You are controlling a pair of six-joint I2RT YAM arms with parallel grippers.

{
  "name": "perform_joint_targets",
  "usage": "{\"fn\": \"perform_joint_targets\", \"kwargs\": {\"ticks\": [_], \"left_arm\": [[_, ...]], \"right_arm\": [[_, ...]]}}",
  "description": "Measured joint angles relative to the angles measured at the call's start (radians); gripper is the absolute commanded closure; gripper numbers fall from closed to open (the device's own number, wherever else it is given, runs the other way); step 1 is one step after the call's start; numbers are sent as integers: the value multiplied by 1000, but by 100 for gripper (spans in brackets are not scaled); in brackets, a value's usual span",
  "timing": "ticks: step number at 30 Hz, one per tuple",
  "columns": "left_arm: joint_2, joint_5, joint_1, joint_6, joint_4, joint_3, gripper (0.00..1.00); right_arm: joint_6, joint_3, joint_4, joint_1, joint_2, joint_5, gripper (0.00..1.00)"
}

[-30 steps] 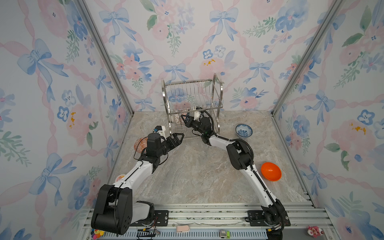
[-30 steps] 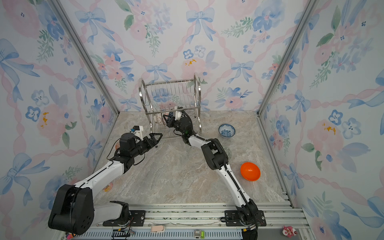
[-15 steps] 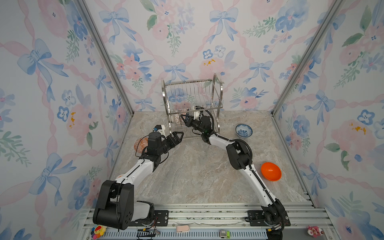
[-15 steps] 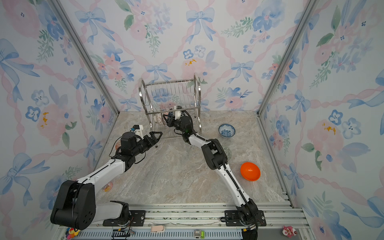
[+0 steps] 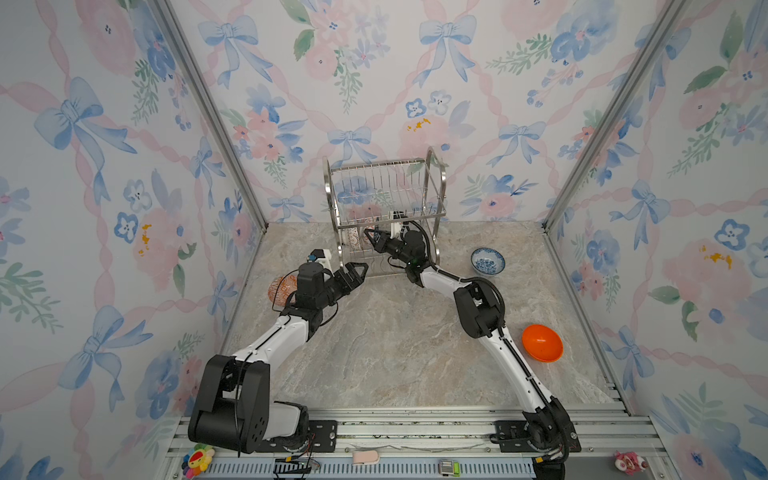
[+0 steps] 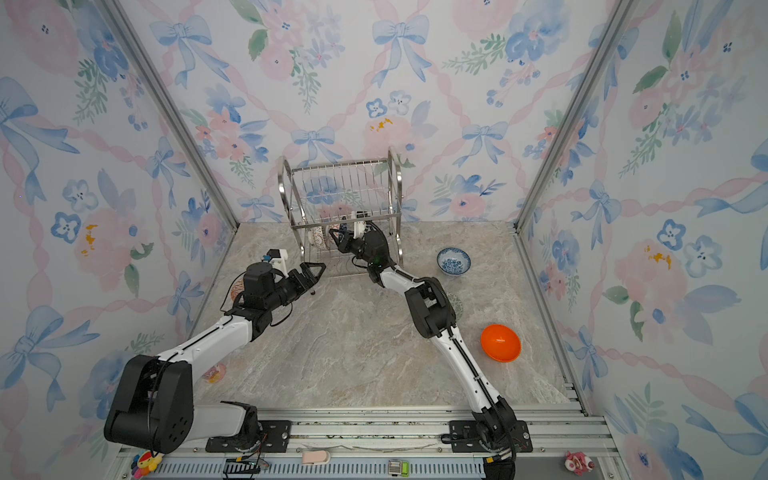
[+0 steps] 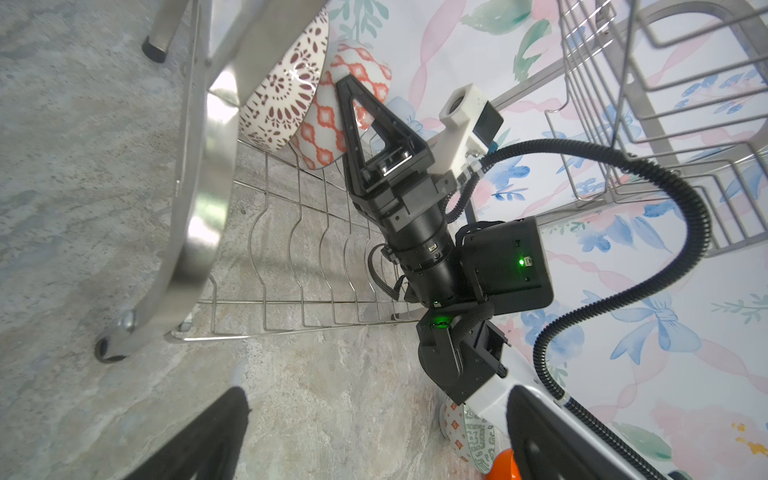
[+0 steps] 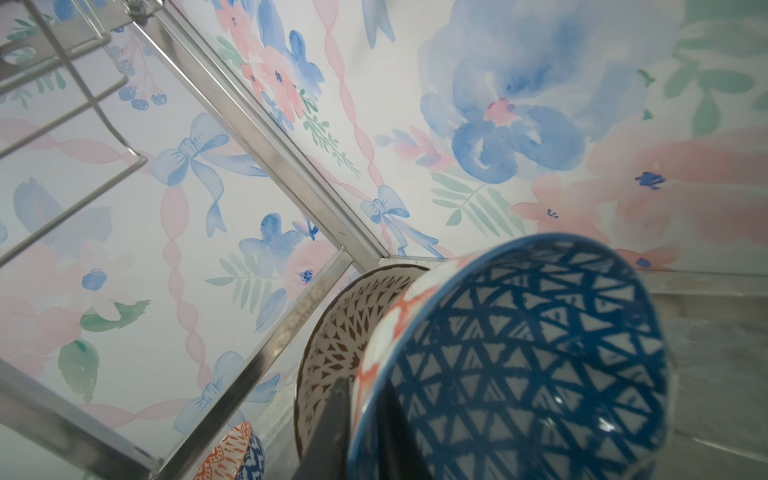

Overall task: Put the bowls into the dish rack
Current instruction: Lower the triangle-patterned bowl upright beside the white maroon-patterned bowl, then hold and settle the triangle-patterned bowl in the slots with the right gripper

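Note:
The dish rack stands at the back wall. On its lower tier my right gripper is shut on the rim of a bowl that is orange-red outside and blue-latticed inside. This bowl stands on edge against a brown-patterned bowl. My left gripper is open and empty by the rack's front left leg. On the table lie a blue-white bowl, a plain orange bowl and an orange-patterned bowl.
A grey-green bowl sits on the table, mostly hidden under my right forearm. Small colourful toys lie on the front rail. Flowered walls close in the left, back and right sides.
My left gripper has edged slightly toward the rack. The right gripper stays at the bowl in the lower tier.

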Motion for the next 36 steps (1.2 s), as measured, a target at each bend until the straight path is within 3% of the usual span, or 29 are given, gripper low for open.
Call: {"fn": "perform_joint_targets", "kwargs": {"ticks": [36], "left_arm": [[10, -11, -21, 0, 0, 1, 2]], "right_arm": [[28, -77, 34, -12, -24, -50, 75]]}}
